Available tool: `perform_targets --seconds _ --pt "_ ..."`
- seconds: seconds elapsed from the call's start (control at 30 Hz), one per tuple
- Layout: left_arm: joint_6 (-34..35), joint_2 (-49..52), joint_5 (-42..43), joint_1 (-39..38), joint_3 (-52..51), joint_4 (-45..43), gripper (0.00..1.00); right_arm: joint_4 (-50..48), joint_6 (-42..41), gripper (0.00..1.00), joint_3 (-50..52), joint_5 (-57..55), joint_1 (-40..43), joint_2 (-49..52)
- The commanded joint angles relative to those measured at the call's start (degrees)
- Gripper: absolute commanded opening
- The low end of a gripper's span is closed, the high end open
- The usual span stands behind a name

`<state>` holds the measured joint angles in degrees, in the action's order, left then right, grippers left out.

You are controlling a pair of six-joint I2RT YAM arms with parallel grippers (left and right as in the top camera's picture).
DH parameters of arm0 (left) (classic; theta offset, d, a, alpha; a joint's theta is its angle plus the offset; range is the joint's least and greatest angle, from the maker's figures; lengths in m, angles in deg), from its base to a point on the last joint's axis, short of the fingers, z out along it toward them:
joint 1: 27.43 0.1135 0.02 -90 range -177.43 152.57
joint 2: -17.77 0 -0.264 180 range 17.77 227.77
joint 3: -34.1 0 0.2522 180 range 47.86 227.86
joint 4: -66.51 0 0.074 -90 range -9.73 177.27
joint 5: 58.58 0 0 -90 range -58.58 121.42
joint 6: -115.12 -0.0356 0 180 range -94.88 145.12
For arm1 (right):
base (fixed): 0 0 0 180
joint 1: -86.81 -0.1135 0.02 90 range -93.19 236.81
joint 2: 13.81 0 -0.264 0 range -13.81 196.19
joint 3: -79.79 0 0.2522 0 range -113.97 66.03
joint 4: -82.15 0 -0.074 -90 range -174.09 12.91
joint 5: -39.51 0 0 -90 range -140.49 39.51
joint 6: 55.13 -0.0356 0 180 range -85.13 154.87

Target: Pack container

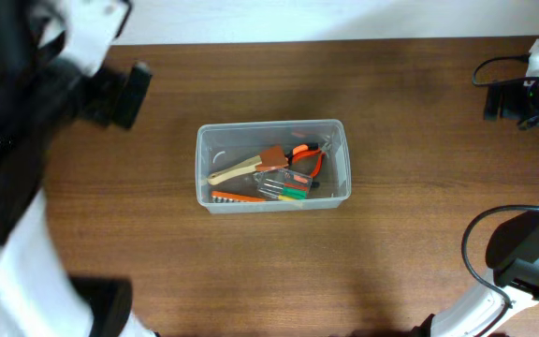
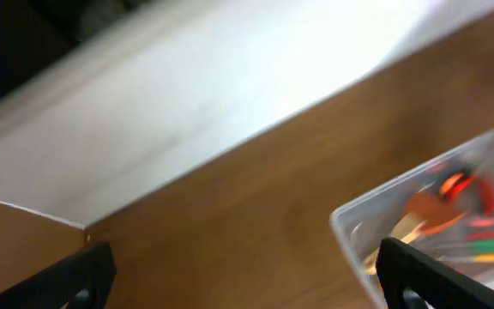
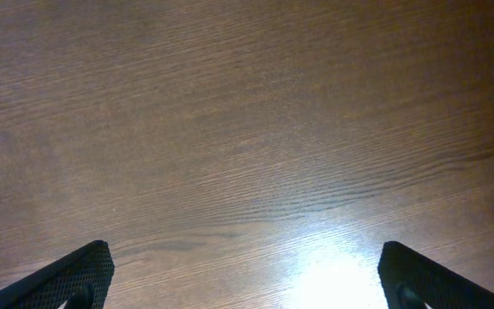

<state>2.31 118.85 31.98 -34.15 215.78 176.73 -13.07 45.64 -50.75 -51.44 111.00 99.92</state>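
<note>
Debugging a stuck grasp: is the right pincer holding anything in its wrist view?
No, the right pincer stands open, and only the bare wooden table shows across its gap.

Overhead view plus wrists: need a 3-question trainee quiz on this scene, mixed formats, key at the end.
1. True or false: the container is empty.
2. The right pincer is: A) shut on a tool; B) open above bare table; C) inside the container.
3. Fill in: the pliers in the container have ___ handles.
Key: 1 false; 2 B; 3 orange.
</note>
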Motion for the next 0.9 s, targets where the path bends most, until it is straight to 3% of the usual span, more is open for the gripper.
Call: perform_targets --seconds 0.0,0.1,0.4,0.5,0.7,0.87 --pt "7.0 -7.1 3.2 0.0 -4.2 0.2 0.99 -0.1 0.2 0.99 0.3 0.3 -0.2 0.2" --pt "10.6 -16.0 3.3 0.0 -12.6 0.2 0.99 -0.1 0.2 0.99 0.3 0.3 -0.2 0.2" --pt "11.2 -43.2 6.7 0.0 -41.4 0.0 0.99 -0.1 0.2 0.99 0.3 0.3 -0.2 0.2" --pt "16.4 -50.1 7.2 0.0 -48.9 -0.4 0.99 -0.1 0.2 0.99 0.3 0.3 -0.2 0.2" --pt "21.1 -60.1 7.2 0.0 -64.0 -2.1 0.99 -0.1 0.2 0.99 0.3 0.3 -0.2 0.2" --pt "22.0 -62.2 7.2 0.0 -71.3 -4.3 0.99 -0.1 0.2 0.99 0.3 0.3 -0.2 0.2"
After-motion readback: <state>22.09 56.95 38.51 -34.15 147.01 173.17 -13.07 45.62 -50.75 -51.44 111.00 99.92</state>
